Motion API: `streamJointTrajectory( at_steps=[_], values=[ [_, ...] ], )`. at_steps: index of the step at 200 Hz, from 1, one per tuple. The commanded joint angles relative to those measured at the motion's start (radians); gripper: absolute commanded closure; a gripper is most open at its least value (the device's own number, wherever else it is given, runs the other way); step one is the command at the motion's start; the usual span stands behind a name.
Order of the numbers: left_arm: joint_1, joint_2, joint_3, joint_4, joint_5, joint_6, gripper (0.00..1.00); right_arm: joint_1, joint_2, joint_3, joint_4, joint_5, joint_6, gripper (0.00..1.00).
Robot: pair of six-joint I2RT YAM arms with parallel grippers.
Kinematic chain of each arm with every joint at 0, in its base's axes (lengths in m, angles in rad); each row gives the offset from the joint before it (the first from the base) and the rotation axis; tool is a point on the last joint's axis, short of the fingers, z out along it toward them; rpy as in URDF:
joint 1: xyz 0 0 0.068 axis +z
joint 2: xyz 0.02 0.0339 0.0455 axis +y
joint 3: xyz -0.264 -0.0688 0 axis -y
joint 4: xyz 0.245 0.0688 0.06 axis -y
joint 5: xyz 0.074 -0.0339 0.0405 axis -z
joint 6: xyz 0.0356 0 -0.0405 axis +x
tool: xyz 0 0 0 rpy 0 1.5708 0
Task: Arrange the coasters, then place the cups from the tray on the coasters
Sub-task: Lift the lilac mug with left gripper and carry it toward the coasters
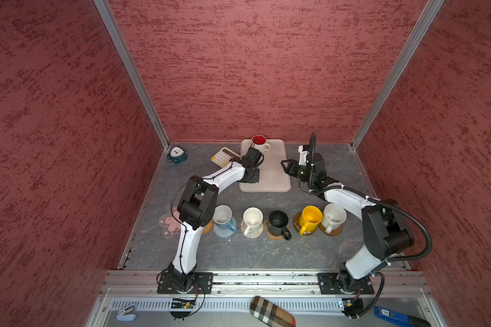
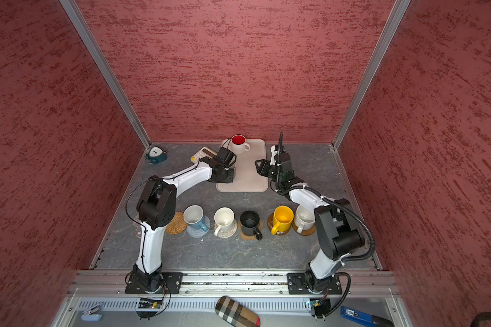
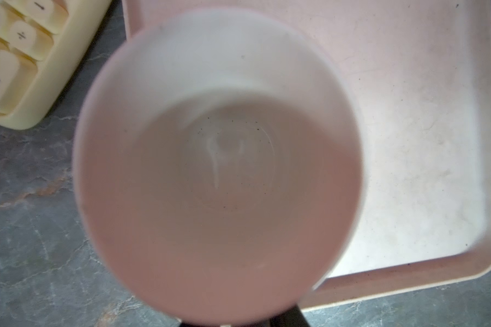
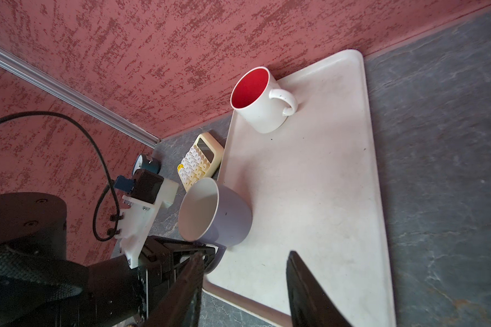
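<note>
**Grip.** The left hand [image 4: 199, 250] is found low at the left rim of the tray [image 4: 323, 198], toward its near-left corner, where the lavender cup [image 4: 219, 215] stands. Its jaws appear pressed together on the cup's handle, which is largely hidden by them. The hold is judged to be taken there so that the cup can be carried upright. In the left wrist view the cup's empty interior is seen from straight above.

The right hand [image 4: 245, 254] is held spread and empty over the tray's right rim, apart from both cups. It is judged to be kept out of the lift.

**Layout.** The tray lies at the middle of the far edge of the desk [image 1: 238, 254]. The red-lined cup [image 4: 262, 99] is noted at the tray's far-left corner. Across the desk's near half, the blue cup [image 1: 224, 216], cream cup [image 1: 252, 219], black cup [image 1: 278, 222], yellow cup [image 1: 311, 218] and white cup [image 1: 333, 216] are set on coasters in a row. At the row's left end the woven coaster [image 2: 176, 223] and flower coaster [image 1: 167, 223] are unoccupied.

**Obstructions.**
- The calculator [image 4: 200, 161] lies just beside the tray's left rim, close to the gripped cup.
- The left arm's elbow [image 1: 194, 208] overhangs both free coasters.
- The blue cup stands just beside the woven coaster.
- The clock [image 1: 177, 155], in the desk's far-left corner, is well apart.
</note>
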Motion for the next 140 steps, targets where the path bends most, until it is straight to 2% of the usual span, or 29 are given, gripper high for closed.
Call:
streamJointTrajectory(
  at_steps=[1, 33, 83, 122, 140],
  values=[
    [-0.009, 0.003, 0.022, 0.013, -0.015, 0.019, 0.83, -0.007, 0.004, 0.002, 0.038, -0.010, 0.011, 0.52],
    [-0.013, -0.014, 0.024, 0.009, -0.031, 0.032, 1.00, -0.007, -0.003, -0.001, 0.036, -0.014, 0.011, 0.52],
    [-0.011, -0.097, 0.010, -0.004, -0.066, 0.037, 1.00, -0.008, -0.011, -0.002, 0.037, -0.021, -0.001, 0.51],
    [-0.005, -0.208, -0.022, -0.023, -0.080, 0.046, 1.00, -0.009, 0.008, 0.000, 0.060, -0.090, -0.040, 0.43],
    [0.000, -0.270, -0.041, -0.037, -0.083, 0.047, 1.00, -0.009, -0.001, -0.021, 0.101, -0.115, -0.055, 0.34]
  ],
)
